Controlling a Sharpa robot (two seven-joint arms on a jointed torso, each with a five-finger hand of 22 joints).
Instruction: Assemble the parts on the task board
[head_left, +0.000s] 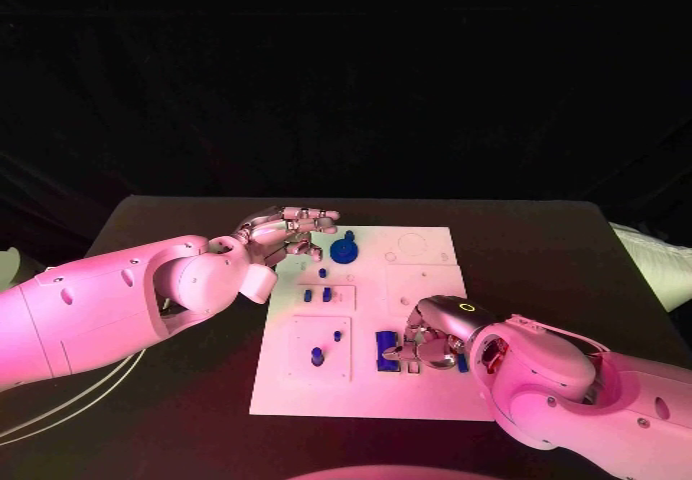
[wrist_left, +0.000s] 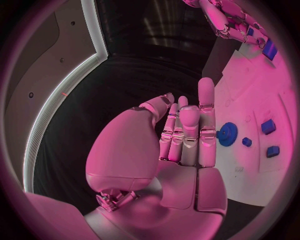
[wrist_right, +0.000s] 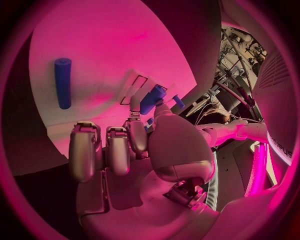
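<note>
The task board (head_left: 368, 390) lies mid-desk (head_left: 173, 420). The right robot hand (head_left: 433, 340) covers the board's near right, its fingers above a blue part (wrist_right: 152, 99), partly hidden. The left robot hand (head_left: 286, 232) hovers empty, fingers straight, beside a blue gear (wrist_left: 227, 133).

A black worktop (head_left: 534, 240) carries the white task board (head_left: 433, 395), which lies flat near its middle, edges roughly square with it.

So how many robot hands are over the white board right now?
2: the left hand at the board's far left corner, the right hand over its near middle.
</note>
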